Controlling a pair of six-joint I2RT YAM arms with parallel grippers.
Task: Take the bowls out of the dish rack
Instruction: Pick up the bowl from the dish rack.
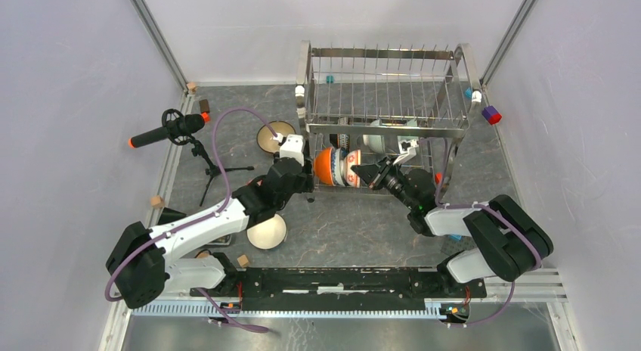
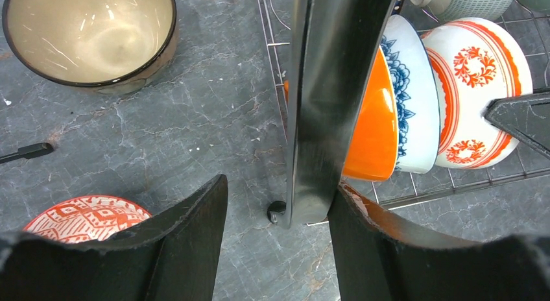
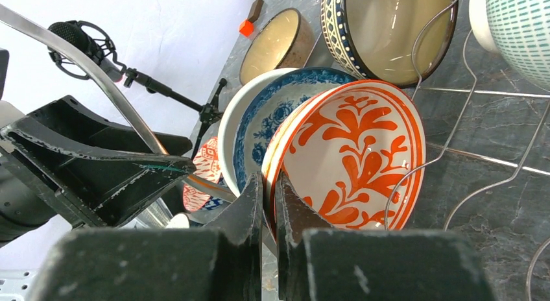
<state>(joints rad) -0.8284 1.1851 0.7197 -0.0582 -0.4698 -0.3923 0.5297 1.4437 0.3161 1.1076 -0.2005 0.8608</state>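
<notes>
Now we see right end effector (image 3: 269,181) pinched narrow on rim of red-patterned bowl (image 3: 350,152), standing on edge in dish rack (image 1: 378,128) lower tier; left end effector (image 2: 279,185) wide, straddling rack leg (image 2: 324,87), we judge to steady rack for lift

No legible text, labels, brands or numbers anywhere

Grey table (image 1: 355,230): dish rack (image 1: 382,128), bowls (image 1: 267,231), microphone stand (image 1: 212,166).
</notes>
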